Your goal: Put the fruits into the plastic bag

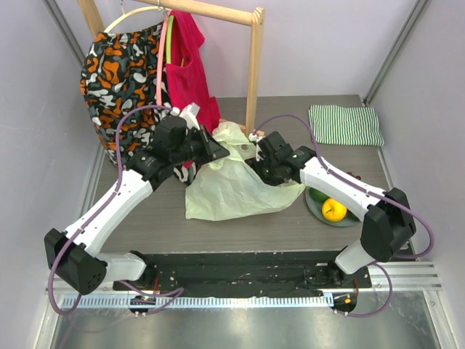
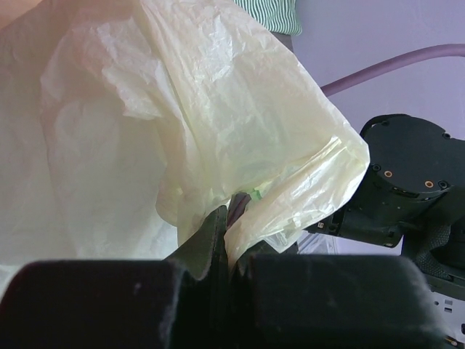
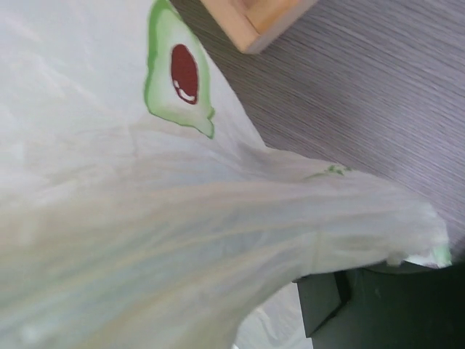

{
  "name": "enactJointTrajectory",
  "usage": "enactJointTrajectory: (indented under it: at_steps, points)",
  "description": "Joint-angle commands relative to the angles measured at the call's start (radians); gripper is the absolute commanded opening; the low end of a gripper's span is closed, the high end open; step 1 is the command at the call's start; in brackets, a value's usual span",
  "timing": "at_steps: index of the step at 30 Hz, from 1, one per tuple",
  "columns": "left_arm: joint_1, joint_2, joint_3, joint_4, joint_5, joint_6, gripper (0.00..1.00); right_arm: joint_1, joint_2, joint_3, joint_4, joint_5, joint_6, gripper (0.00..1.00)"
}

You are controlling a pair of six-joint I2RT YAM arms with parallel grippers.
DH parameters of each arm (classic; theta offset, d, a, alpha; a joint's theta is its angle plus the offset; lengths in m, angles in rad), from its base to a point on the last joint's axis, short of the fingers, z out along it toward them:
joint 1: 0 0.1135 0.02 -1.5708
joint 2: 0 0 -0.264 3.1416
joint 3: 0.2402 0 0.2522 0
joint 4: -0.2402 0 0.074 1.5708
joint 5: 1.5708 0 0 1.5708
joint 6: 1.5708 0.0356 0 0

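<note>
The pale-green plastic bag (image 1: 234, 185) lies crumpled mid-table between both arms. My left gripper (image 1: 219, 151) is shut on a fold of its upper left edge; in the left wrist view the fingertips (image 2: 220, 231) pinch the film (image 2: 218, 109). My right gripper (image 1: 256, 164) is open at the bag's right side. In the right wrist view the stretched bag (image 3: 182, 218) with an avocado print hides all but one finger (image 3: 330, 309). A yellow citrus (image 1: 334, 209) and a green avocado (image 1: 317, 195) lie on the grey plate (image 1: 320, 215) at the right. The other fruits are hidden.
A wooden clothes rack (image 1: 253, 69) stands behind the bag with a patterned garment (image 1: 120, 69) and a red one (image 1: 190, 62). A striped cloth (image 1: 345, 125) lies at the back right. The rack's foot (image 3: 261, 18) is close to my right gripper.
</note>
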Motion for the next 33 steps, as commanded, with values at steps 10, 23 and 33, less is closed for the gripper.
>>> enactJointTrajectory:
  at_steps: [10,23,33]
  points:
    - [0.003,-0.013,0.006,0.042,0.017,0.013,0.0,0.004,-0.03,-0.037,0.146,-0.137,0.009,0.87]
    - [0.003,-0.013,0.0,0.048,0.014,0.004,0.0,0.003,-0.159,-0.063,0.206,0.015,0.055,0.9]
    - [0.003,-0.019,-0.012,0.053,0.01,-0.001,0.0,-0.008,-0.414,-0.152,0.335,0.243,0.109,0.87]
